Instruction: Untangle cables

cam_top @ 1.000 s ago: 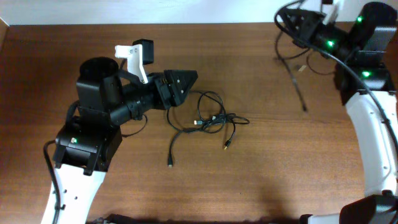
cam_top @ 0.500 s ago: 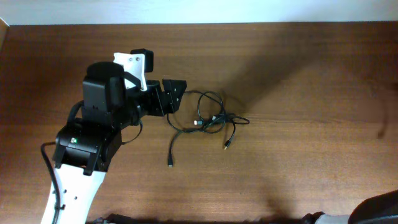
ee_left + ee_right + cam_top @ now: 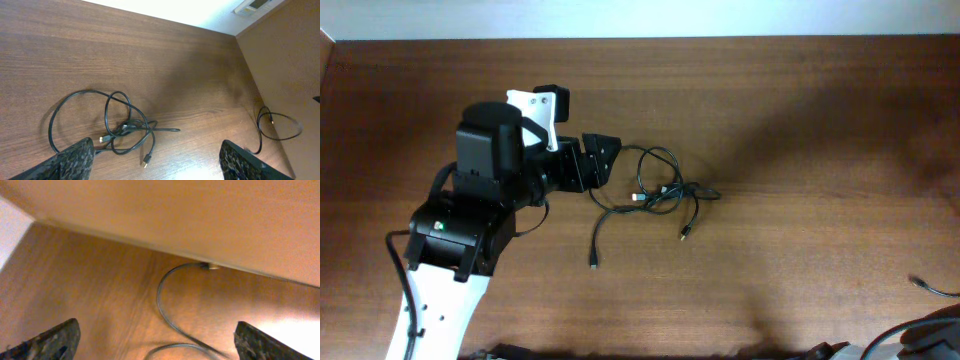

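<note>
A loose tangle of thin black cables (image 3: 660, 190) lies mid-table, one metal plug end (image 3: 684, 236) trailing toward the front. My left gripper (image 3: 600, 158) hovers just left of it, open. In the left wrist view the tangle (image 3: 120, 125) lies just ahead of the left gripper (image 3: 157, 162), nearer the left finger (image 3: 75, 160), with nothing between the jaws. A separate black cable (image 3: 259, 122) curls at the far right, and its end (image 3: 925, 286) shows at the front right edge. My right gripper (image 3: 157, 342) stands open above this blurred cable (image 3: 159, 297), not touching it.
The left arm's base and body (image 3: 455, 235) fill the front left of the table. The pale wall (image 3: 640, 15) runs along the table's back edge. A dark part of the right arm (image 3: 930, 340) shows in the front right corner.
The right arm has swung from the back right, out of the overhead view, and its jaws have opened; one cable now lies at the front right. The left gripper drew back slightly.
</note>
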Controlling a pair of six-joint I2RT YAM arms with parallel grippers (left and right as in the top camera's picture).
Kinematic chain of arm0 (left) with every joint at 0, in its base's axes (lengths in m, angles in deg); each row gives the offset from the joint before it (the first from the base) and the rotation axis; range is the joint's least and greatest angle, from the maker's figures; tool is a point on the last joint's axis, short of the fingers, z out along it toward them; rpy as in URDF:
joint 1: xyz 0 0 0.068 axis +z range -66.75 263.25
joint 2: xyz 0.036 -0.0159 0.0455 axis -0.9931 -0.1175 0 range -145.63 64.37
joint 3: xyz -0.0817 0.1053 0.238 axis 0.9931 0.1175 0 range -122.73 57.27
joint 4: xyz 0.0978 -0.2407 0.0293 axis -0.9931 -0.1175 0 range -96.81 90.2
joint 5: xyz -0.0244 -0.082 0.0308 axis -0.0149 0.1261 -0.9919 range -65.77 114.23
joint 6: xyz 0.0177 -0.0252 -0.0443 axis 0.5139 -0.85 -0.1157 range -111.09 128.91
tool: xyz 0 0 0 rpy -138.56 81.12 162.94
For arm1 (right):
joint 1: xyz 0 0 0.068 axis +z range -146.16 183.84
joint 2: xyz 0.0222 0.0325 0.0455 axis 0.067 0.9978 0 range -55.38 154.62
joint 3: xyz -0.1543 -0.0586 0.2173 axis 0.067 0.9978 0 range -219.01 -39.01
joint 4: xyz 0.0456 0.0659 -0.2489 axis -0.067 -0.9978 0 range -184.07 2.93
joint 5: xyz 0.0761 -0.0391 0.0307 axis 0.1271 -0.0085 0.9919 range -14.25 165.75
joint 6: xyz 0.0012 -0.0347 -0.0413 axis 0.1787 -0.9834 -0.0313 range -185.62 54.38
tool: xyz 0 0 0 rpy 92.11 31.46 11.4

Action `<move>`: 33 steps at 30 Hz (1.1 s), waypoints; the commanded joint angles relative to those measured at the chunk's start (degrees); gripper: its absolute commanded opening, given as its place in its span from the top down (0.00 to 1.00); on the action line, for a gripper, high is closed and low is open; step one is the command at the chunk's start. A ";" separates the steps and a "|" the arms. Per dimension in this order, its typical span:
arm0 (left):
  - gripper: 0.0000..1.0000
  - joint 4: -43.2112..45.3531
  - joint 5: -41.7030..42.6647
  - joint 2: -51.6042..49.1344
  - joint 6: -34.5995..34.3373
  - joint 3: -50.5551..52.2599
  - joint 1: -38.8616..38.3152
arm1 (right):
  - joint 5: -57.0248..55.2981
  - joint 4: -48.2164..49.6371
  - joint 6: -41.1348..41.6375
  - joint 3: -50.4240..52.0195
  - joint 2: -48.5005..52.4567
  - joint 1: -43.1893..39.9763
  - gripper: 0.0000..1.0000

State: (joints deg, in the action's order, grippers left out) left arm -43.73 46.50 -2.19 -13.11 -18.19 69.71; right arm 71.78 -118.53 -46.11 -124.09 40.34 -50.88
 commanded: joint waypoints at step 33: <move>0.18 -8.68 0.85 -0.09 1.09 -0.74 -0.20 | 26.21 -25.00 -59.56 11.69 1.16 70.18 0.07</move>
State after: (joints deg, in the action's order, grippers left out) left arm -52.47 46.89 -2.19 -13.09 -18.19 69.71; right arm 98.47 -148.11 -102.18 -115.69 40.52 18.91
